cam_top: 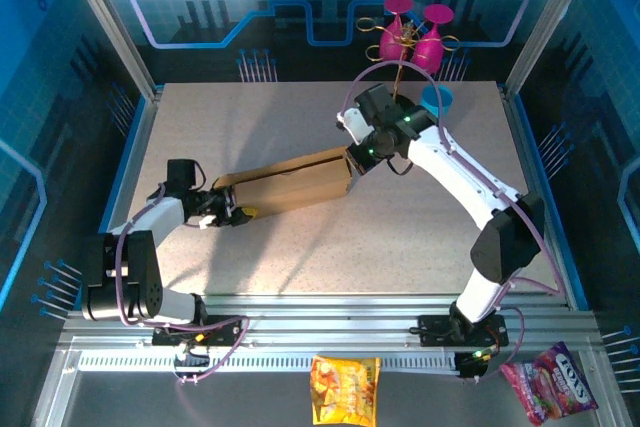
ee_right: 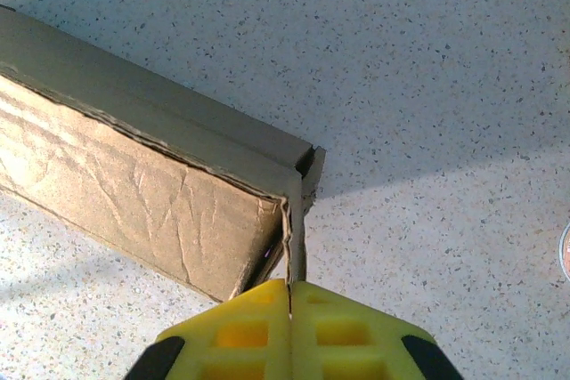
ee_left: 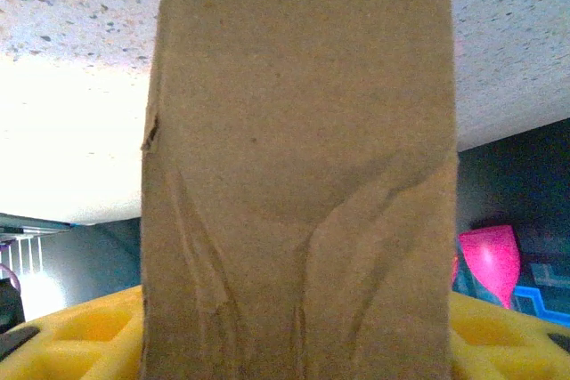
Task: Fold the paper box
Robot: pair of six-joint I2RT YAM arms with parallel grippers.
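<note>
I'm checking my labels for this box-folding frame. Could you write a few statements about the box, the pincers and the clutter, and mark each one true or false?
1. The paper box is held above the table with the left pincer at one end and the right pincer at the other. True.
2. The right pincer hangs open above the box. False: it is shut on a thin cardboard edge at the box's corner.
3. The pink goblets stand at the table's far edge. True.
4. The yellow snack bag lies on the box. False: it lies off the tabletop, in front of the arm bases.
</note>
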